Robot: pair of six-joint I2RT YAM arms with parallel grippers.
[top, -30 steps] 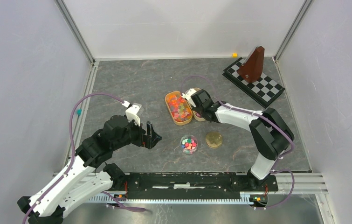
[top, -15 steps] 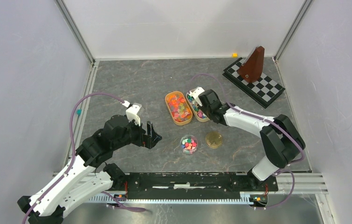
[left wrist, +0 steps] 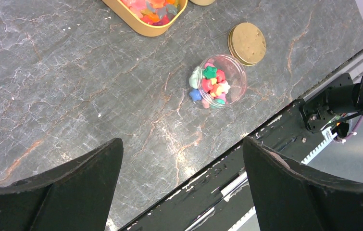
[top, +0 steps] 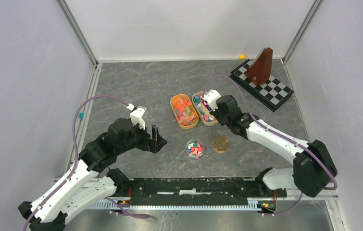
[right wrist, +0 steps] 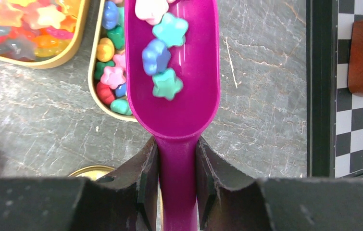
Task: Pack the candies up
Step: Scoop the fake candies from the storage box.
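Four candies (right wrist: 162,57) lie in the scoop (right wrist: 181,103) as the right gripper (right wrist: 177,147), clamped on its handle, draws back off the tray (right wrist: 91,77), likely bound for the jar (left wrist: 237,86); left gripper (left wrist: 181,144) gapes idle.

The scoop (right wrist: 189,110) runs off the top edge (its tip unseen) and covers part of 1 tray (right wrist: 91,77); the lid (right wrist: 89,170) peeks out behind the right gripper (right wrist: 177,144), mostly hidden
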